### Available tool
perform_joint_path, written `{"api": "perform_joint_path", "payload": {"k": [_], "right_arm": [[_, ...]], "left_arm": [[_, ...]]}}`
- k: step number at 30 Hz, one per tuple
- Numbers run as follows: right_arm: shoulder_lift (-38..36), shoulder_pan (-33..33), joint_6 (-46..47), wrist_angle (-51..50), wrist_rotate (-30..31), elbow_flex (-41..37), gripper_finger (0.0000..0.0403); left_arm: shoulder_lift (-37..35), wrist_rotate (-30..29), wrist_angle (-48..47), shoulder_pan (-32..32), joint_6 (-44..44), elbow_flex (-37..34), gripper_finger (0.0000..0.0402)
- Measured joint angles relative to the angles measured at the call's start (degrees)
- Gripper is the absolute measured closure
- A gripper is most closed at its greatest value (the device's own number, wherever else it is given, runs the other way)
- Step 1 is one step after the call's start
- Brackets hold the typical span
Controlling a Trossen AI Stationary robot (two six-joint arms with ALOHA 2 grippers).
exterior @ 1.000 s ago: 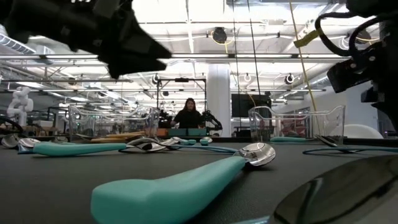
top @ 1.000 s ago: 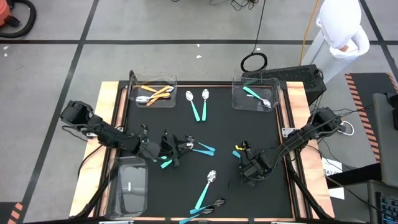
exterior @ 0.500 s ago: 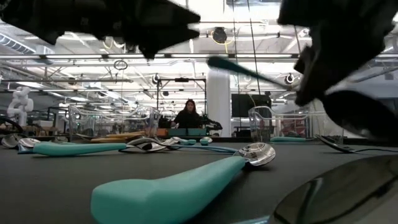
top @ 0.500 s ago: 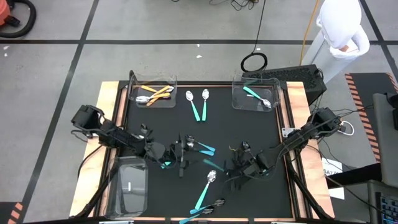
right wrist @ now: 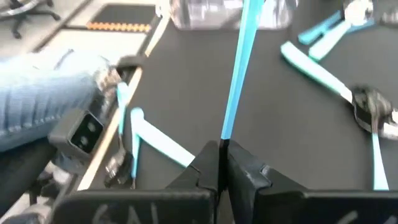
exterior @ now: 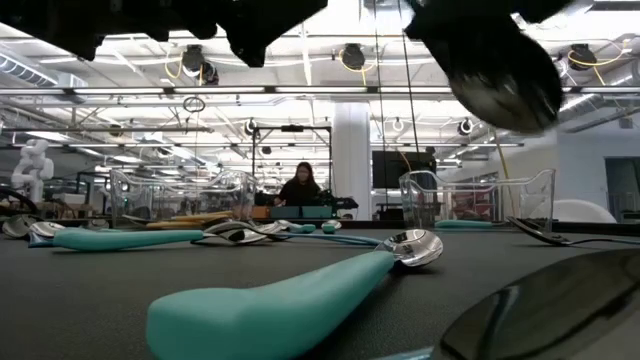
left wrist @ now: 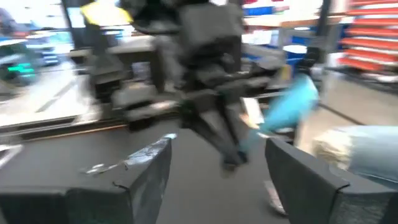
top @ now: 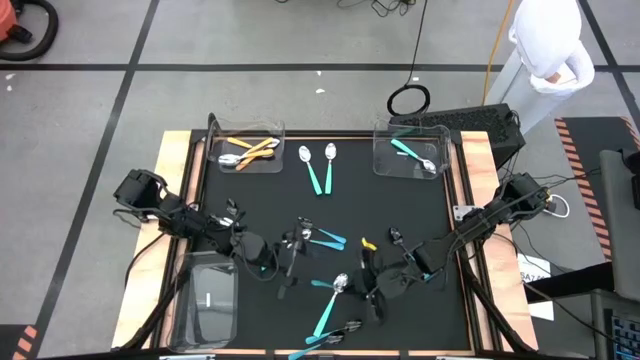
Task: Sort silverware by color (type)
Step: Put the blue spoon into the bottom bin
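Note:
Teal-handled utensils lie flat on the black mat: two near the far edge (top: 320,168), some at the middle (top: 322,238), others near the front (top: 330,308) (exterior: 300,295). My right gripper (top: 372,285) (right wrist: 222,146) is over the mat's near middle, shut on a slim teal-handled utensil (right wrist: 239,68). In the low view a shiny rounded head (exterior: 505,75) hovers high above the table. My left gripper (top: 288,262) (left wrist: 221,168) is open just left of the right gripper, facing it, with nothing between its fingers. My right gripper pinches the teal handle (right wrist: 226,127) between its two shut fingers. The handle runs straight on past the fingertips, along the fingers. The utensil is lifted clear of the mat. Which end of the handle the fingers have is hidden by the fingers themselves.
A clear bin with orange-handled spoons (top: 248,150) stands at the far left, one with teal-handled ones (top: 410,155) at the far right, and another clear bin (top: 206,296) at the near left. The mat has a wooden rim (top: 462,200). A person sits far behind the table (exterior: 303,187).
My right gripper has moved toward the table's left and near edge, carrying the teal-handled utensil above the mat and turning it. My left gripper has shifted a little toward the right, closer to the right gripper.

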Motion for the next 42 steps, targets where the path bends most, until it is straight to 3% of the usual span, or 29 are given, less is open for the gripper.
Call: {"api": "perform_joint_path", "payload": {"k": [4, 8, 18, 32, 35, 40, 42], "right_arm": [[0.0, -0.1, -3.7, 4.1, 0.0, 0.0, 0.0394], [-0.1, -0.8, -5.3, 6.5, 0.0, 0.0, 0.0394], [-0.1, -2.6, -4.3, 6.6, 0.0, 0.0, 0.0394], [-0.1, -4.5, -3.8, 7.4, -0.1, 0.0, 0.0394], [-0.1, -4.5, -3.8, 7.5, -0.2, 0.0, 0.0394], [-0.1, -4.4, -3.2, 7.8, -2.0, 0.0, 0.0387], [0.0, -4.4, -2.7, 7.8, -2.1, 0.0, 0.0376]], "left_arm": [[0.0, 7.1, 1.0, -0.1, 0.0, 0.0, 0.0124], [0.0, 5.6, 4.7, 0.0, -3.9, 0.0, 0.0138], [0.0, 5.1, 6.3, -0.3, -4.5, 0.0, 0.0235], [0.0, 5.1, 5.1, 0.1, -3.3, 2.1, 0.0248], [0.0, 5.1, 3.3, 0.1, -1.7, 2.1, 0.0281], [-0.1, 5.1, -0.2, 0.3, -1.3, 2.1, 0.0379], [-0.2, 5.1, -1.6, 0.6, -1.4, 2.1, 0.039]]}}
